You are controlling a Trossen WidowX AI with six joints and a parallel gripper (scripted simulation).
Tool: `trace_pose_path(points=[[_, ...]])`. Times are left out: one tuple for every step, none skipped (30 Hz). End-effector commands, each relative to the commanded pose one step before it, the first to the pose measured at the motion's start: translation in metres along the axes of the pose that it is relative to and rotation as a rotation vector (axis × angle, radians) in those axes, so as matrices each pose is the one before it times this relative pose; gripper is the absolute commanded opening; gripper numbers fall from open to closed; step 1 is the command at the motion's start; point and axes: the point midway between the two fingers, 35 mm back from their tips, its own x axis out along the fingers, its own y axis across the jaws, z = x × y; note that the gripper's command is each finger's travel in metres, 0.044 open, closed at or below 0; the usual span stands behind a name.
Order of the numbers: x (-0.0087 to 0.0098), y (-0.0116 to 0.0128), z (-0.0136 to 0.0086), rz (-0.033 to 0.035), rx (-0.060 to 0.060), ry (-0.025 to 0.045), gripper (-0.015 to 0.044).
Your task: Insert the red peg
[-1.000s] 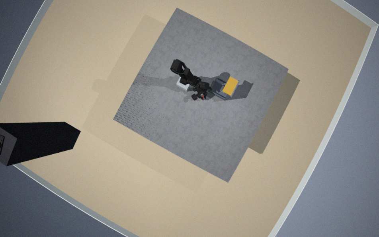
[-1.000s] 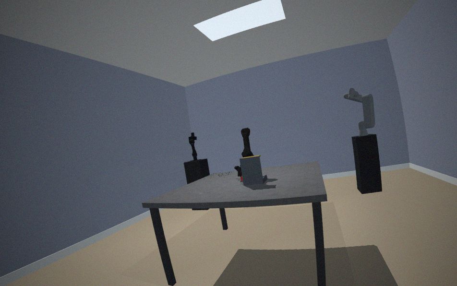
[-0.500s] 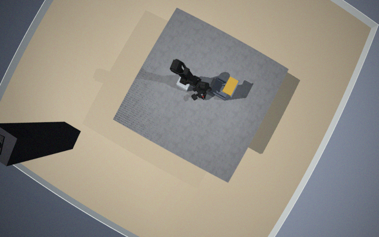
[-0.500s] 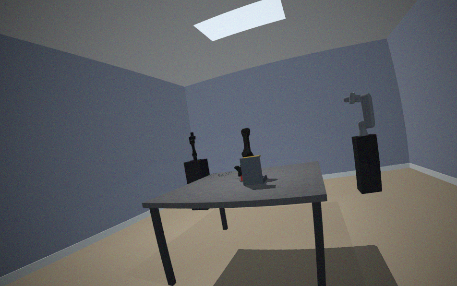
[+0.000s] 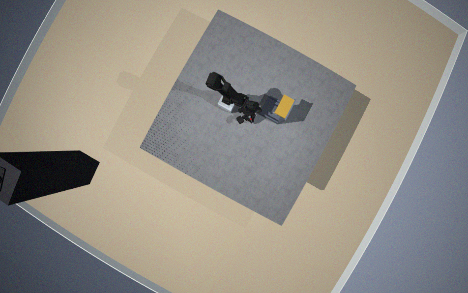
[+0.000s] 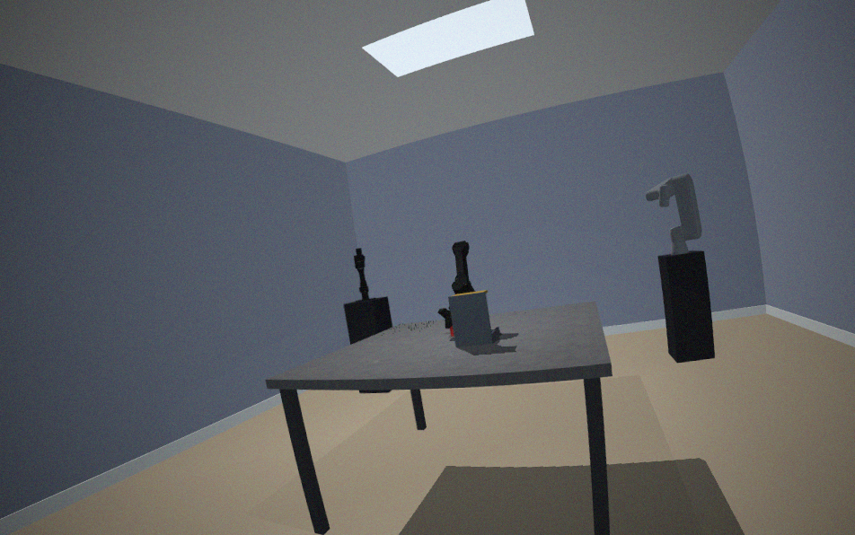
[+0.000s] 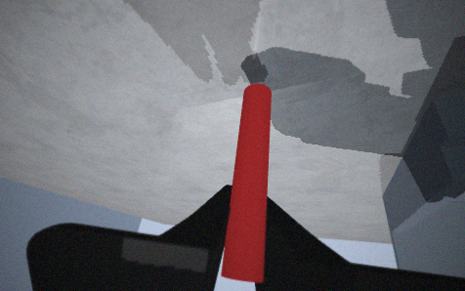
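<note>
The red peg (image 5: 250, 119) (image 6: 452, 331) (image 7: 256, 127) looks roughly upright. My gripper (image 5: 251, 118) (image 7: 240, 194) is shut on it, with the black fingertips around its lower part in the wrist view. One end of the peg points toward the table surface; whether it touches is unclear. The blue-grey box (image 5: 278, 121) (image 6: 471, 321) (image 7: 425, 244) stands beside the gripper, to its right in the top view and at the right edge of the wrist view. Its flat yellow-orange roof (image 5: 284, 106) (image 6: 471, 293) is at the far side from the gripper. The block and its hole cannot be made out.
The grey table (image 5: 224, 44) (image 6: 378, 365) carries the arm's white base (image 5: 226, 104). The black arm (image 5: 234, 96) (image 6: 461, 264) reaches close to the box's front side. Dark shadows lie around the box. Other robots on black pedestals (image 6: 687, 308) (image 6: 367, 318) stand away from the table.
</note>
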Motion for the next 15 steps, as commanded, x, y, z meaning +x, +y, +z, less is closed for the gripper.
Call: trace_pose_path(points=[[-0.00305, -0.00267, -0.00842, -0.00578, 0.0071, 0.01152, 0.0000], [-0.00062, -0.00006, -0.00072, -0.00006, -0.0001, -0.00007, 0.0000], [-0.00063, -0.00006, -0.00072, -0.00006, -0.0001, -0.00007, 0.0000], [-0.00064, -0.00005, -0.00072, -0.00005, -0.0001, -0.00007, 0.0000], [-0.00065, -0.00005, -0.00072, -0.00005, -0.0001, -0.00007, 0.0000], [-0.00065, -0.00004, -0.00072, -0.00005, -0.0001, -0.00007, 0.0000], [-0.00066, -0.00004, -0.00071, -0.00005, -0.0001, -0.00008, 0.0000], [-0.00067, -0.00003, -0.00071, -0.00005, -0.0001, -0.00008, 0.0000], [-0.00071, -0.00003, -0.00073, -0.00005, -0.0001, -0.00008, 0.0000], [-0.00072, -0.00002, -0.00073, -0.00005, -0.0001, -0.00008, 0.0000], [-0.00073, -0.00001, -0.00073, -0.00005, -0.0001, -0.00008, 0.0000], [-0.00074, -0.00001, -0.00072, -0.00005, -0.0001, -0.00008, 0.0000], [-0.00075, 0.00000, -0.00072, -0.00005, -0.0001, -0.00008, 0.0000], [-0.00076, 0.00001, -0.00072, -0.00005, -0.0001, -0.00009, 0.0000], [-0.00077, 0.00002, -0.00071, -0.00005, -0.0001, -0.00009, 0.0000]])
